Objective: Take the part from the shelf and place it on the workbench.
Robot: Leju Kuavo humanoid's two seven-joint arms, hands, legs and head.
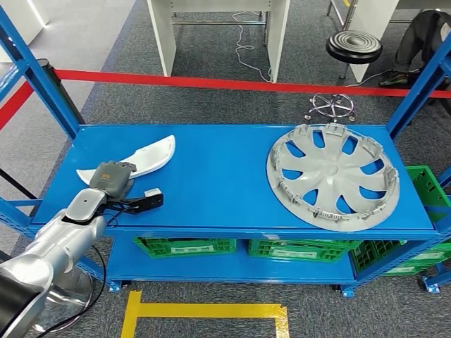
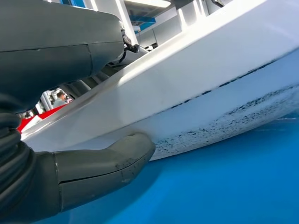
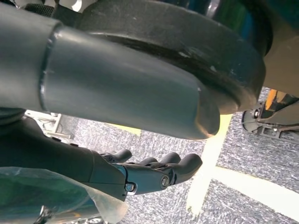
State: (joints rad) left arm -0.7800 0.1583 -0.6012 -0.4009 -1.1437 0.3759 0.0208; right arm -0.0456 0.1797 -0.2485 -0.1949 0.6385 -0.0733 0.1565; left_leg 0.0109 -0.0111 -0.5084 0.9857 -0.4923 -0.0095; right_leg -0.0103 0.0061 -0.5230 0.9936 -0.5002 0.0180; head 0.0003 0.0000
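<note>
Left hand (image 2: 70, 112): thick grey thumb (image 2: 105, 165) lies under the white part's (image 2: 197, 88) edge, touching it; upper fingers (image 2: 60, 46) lie over the part. Part runs from 8 o'clock to 2 o'clock, black speckling along its lower face. Blue shelf surface (image 2: 229, 186) beneath, toward 5 o'clock.

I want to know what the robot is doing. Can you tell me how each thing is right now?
white part: lying on the blue shelf, its near end between the left hand's fingers.
left hand: closing around the white part's end.
right hand: hanging over the floor, fingers loosely curled, holding nothing.
hubcap: lying flat on the shelf, untouched.
green crates: sitting on the lower shelf.
</note>
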